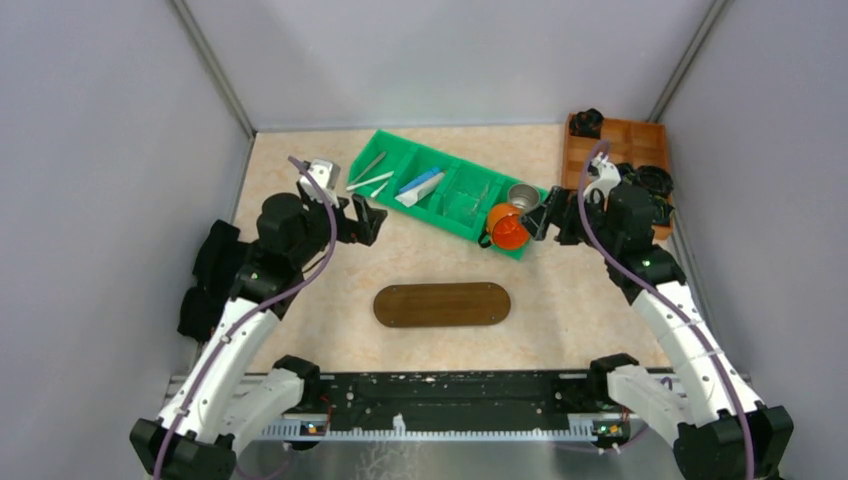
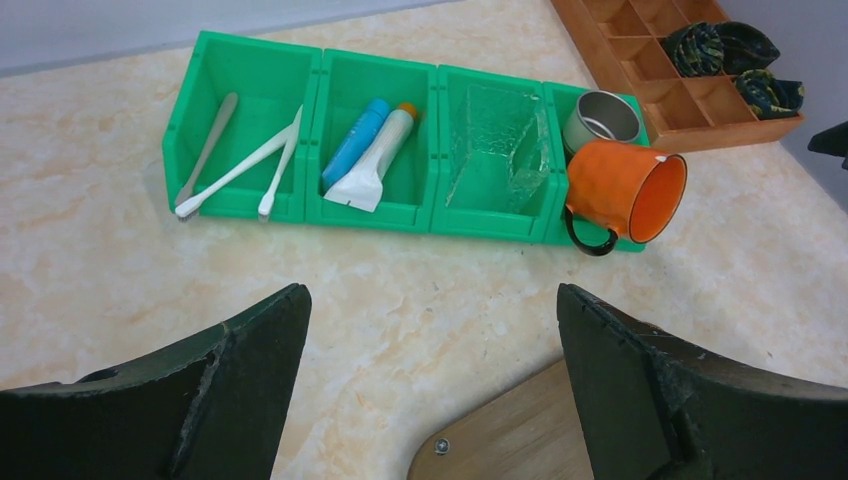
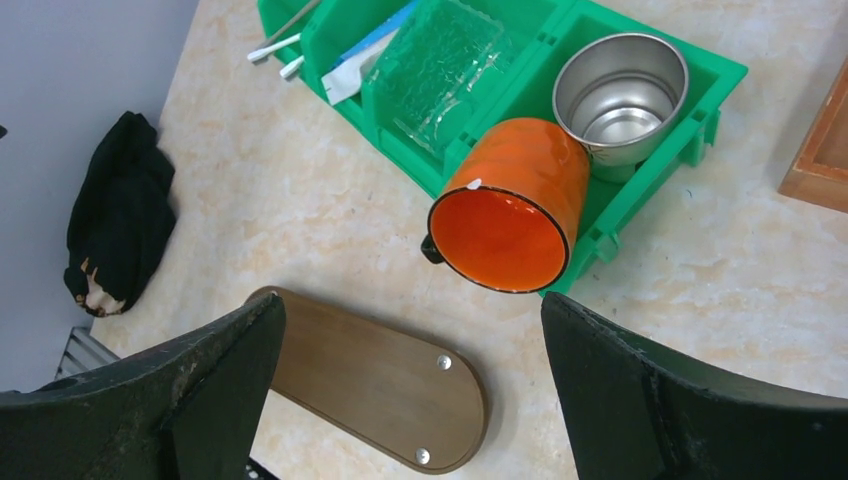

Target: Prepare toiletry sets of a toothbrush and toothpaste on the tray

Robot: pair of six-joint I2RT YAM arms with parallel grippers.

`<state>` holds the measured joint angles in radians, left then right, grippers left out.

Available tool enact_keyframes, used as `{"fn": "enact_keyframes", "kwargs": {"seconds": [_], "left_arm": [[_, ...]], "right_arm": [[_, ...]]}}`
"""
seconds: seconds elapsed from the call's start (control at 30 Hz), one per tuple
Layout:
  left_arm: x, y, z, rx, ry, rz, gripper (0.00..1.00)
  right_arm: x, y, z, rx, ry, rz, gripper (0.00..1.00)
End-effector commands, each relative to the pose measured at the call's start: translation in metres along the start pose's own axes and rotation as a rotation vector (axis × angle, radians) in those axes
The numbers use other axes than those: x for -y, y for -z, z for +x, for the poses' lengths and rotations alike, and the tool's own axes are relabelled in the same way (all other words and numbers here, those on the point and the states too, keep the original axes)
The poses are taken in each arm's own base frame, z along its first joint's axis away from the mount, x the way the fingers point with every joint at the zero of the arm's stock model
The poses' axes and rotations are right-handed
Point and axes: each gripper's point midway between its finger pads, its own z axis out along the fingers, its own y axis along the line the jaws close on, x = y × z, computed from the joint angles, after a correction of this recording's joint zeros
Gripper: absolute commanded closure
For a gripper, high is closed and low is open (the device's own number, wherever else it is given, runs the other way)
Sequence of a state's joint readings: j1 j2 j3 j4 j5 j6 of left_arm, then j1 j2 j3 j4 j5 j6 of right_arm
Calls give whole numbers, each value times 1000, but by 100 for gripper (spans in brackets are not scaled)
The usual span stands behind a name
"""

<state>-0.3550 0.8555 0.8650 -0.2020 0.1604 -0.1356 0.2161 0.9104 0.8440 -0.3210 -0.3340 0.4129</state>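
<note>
Nearest the arm bases: tray (image 1: pixel 442 304), flat on the table between both arms. Beyond it: left gripper (image 1: pixel 372 222) and right gripper (image 1: pixel 535 220), both released, jaws wide, grasping nothing. Farther: green bin (image 2: pixel 258 55), toothbrushes (image 2: pixel 240 165) in left-end compartment, blue tube (image 2: pixel 356 140) and white tube (image 2: pixel 378 158) in the next. Orange mug (image 2: pixel 620 190) tipped at right end.
</note>
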Motion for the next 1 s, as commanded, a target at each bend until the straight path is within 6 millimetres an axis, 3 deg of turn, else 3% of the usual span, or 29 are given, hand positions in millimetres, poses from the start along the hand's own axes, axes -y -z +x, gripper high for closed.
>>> {"fn": "enact_keyframes", "kwargs": {"seconds": [0.0,0.17,0.47,0.97], "left_arm": [[-11,-4,6,-32,23,-45,1],[-17,-15,20,-91,72,-47,1],[-26,-7,12,-66,63,-97,1],[-20,-4,10,-64,72,-67,1]], "right_arm": [[-1,1,-7,43,15,6,1],[8,-9,11,-18,-5,39,4],[0,-52,32,-70,-49,31,18],[-4,-114,19,-32,-54,118,29]]}}
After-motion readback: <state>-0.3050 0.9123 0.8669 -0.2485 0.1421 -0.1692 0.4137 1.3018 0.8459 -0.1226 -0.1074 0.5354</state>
